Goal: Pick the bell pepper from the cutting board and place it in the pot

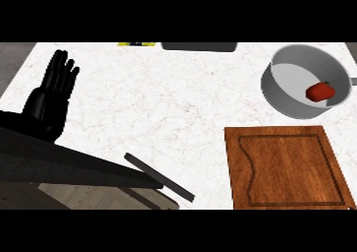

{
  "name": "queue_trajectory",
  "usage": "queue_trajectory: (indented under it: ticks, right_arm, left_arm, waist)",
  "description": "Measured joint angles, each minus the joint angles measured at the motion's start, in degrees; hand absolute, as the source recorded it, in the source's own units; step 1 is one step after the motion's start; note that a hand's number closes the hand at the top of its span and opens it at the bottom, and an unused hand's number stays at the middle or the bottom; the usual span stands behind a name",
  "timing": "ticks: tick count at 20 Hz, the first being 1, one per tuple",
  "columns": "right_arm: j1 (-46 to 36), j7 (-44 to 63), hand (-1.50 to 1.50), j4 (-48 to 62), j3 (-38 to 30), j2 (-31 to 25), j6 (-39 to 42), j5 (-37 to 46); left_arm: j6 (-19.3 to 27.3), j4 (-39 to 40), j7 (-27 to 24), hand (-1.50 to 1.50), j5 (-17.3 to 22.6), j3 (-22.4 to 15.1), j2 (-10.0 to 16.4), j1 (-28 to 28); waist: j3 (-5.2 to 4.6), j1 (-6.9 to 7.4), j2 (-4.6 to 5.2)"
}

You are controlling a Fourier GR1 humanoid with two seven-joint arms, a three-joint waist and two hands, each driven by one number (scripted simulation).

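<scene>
The white marbled counter (173,98) fills most of the frame. At the lower left a large dark shape (65,165) comes across it, and I cannot tell what this is. The wooden cutting board (290,167) lies at the lower right with nothing on it. Above it, at the upper right, stands the grey pot (277,91), apart from the board. The left hand (54,91) shows at the upper left, resting with its fingers straight, pointing up and a little spread, and it holds nothing. The right hand is not in the frame, so I cannot say anything about its fingers. The red bell pepper (321,91) lies inside the pot, toward its right wall, so I judge that the placing is already done and what remains is only to finish cleanly. To do this well I would bring the right arm into sight slowly, on a path that passes over the board and not over the pot, because a touch on the rim could shift the pot. I would also leave the left hand where it is, well apart from the pot. At the top edge lie a dark flat object (199,47) and a small yellow thing (136,44), both far from my work.
</scene>
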Motion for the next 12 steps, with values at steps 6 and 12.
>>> queue_trajectory:
  ticks: [6,12]
  right_arm:
    - [3.3,0.1,-1.50,-0.2,-2.0,-3.0,1.5,-2.1]
    - [5.4,0.9,-1.50,-0.5,-3.1,-5.4,2.7,-3.3]
  left_arm:
    - [0.3,0.3,-0.9,0.00,0.2,-0.4,0.0,0.1]
    - [0.3,0.1,-1.2,0.00,0.7,-0.6,0.1,0.1]
  waist:
    - [0.22,0.17,0.19]
    - [0.31,0.61,0.40]
